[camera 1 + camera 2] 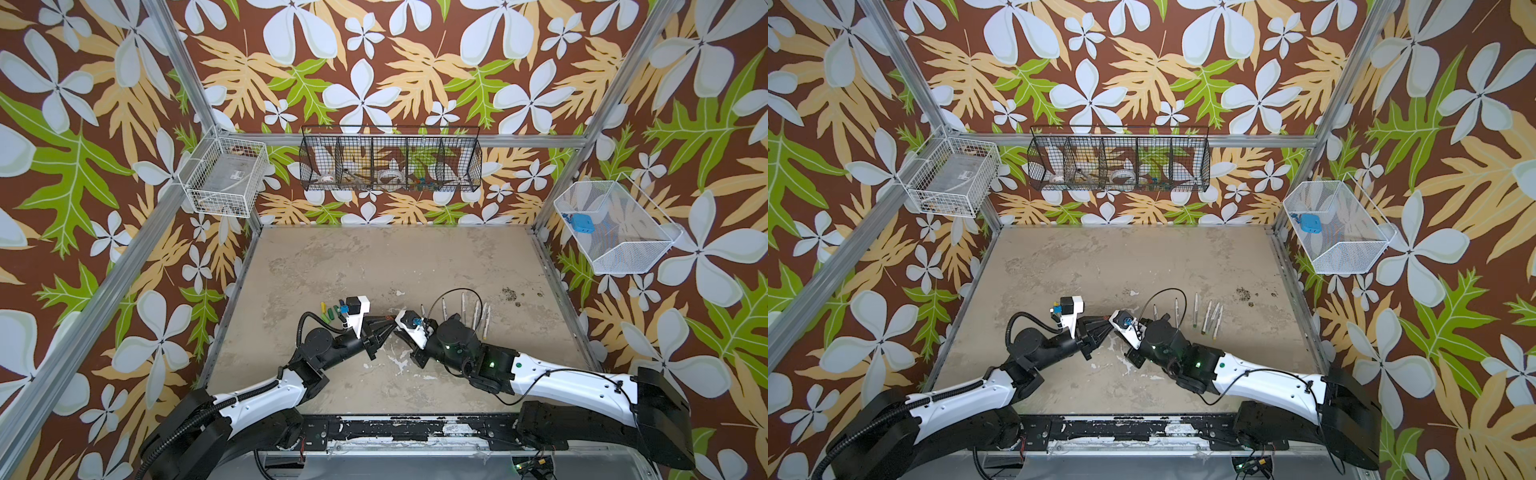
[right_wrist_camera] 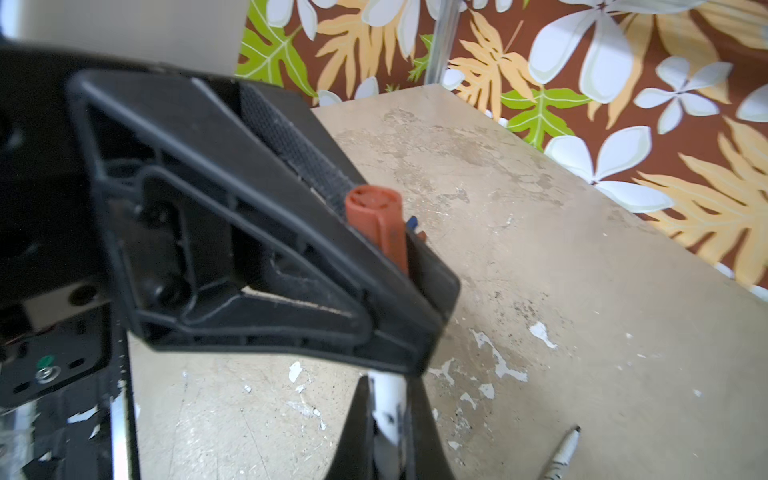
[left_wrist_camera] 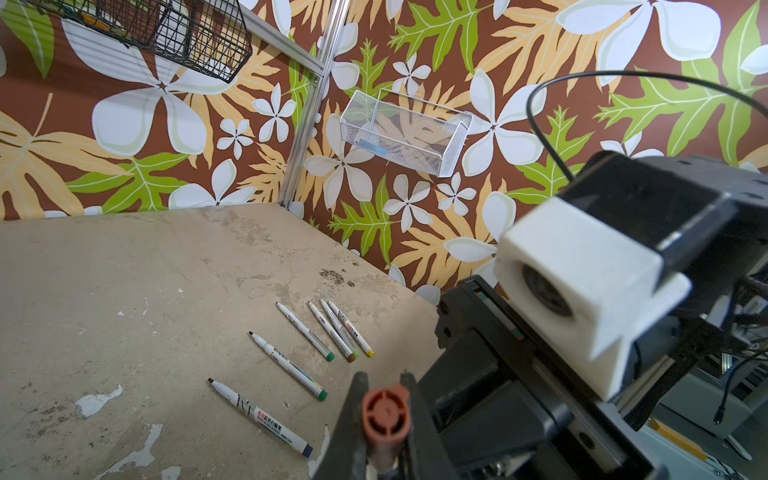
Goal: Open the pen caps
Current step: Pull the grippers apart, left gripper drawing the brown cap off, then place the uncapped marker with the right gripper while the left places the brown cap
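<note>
Two hands meet nose to nose over the middle of the counter (image 1: 395,257). The left hand (image 3: 384,384) is clenched on the brown cap (image 3: 385,411), which stands end-on between its fingers. The right hand (image 2: 385,415) is clamped round the white barrel (image 2: 384,384) of the same marker.

The seam between cap and barrel is hidden behind a left finger, so the cap is probably seated, but I cannot be sure. From here, a pull off the marker's axis could jam the cap or bend the barrel. A weak pinch on smooth plastic could let either one slip, and a sudden release could fling the cap away.

Further out, six bare markers (image 3: 305,331) lie beside the right arm. Loose caps (image 1: 328,311) lie beside the left arm, partly covered by its wrist camera, so their count is unclear.
</note>
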Robot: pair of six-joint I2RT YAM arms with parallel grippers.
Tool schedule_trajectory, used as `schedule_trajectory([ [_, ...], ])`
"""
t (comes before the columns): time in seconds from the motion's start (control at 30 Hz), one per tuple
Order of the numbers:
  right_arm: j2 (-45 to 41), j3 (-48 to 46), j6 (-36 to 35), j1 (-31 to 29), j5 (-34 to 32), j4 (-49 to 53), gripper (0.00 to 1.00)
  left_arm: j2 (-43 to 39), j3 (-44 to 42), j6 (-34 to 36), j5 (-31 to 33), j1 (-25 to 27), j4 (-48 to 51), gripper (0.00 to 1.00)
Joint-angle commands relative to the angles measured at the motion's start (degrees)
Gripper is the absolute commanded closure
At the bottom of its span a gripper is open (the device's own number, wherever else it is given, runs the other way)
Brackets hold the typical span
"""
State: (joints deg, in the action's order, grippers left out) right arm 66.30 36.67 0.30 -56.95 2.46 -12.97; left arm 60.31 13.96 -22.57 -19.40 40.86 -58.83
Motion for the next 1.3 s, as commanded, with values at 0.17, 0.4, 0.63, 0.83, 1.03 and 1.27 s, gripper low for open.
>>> schedule_trajectory([
  [0.17,-0.36,-0.32,3.08,11.46,27.06,1.06,1.0,-1.31,-0.92,0.86,2.64,-0.78,-1.3,1.0],
  [0.4,-0.61,-0.14,2.62,12.21,26.61,2.15,1.0,-1.78,-1.01,0.33,2.77,-1.05,-1.25,1.0],
  [0.63,-1.0,-0.35,3.52,12.2,21.29,2.16,1.0,-2.56,-1.04,0.9,5.53,-1.13,0.57,1.0],
  [0.83,-1.83,-0.83,5.59,12.26,13.58,2.16,1.0,-3.27,-1.09,2.15,9.5,-1.14,2.97,1.0],
  [1.03,-1.71,-0.3,9.1,13.53,5.53,3.9,1.0,-3.07,0.69,2.26,19.43,-1.13,10.49,1.0],
  [1.27,1.45,0.25,17.02,21.35,2.25,7.44,1.0,2.59,5.73,-1.58,27.31,-3.51,21.26,1.0],
])
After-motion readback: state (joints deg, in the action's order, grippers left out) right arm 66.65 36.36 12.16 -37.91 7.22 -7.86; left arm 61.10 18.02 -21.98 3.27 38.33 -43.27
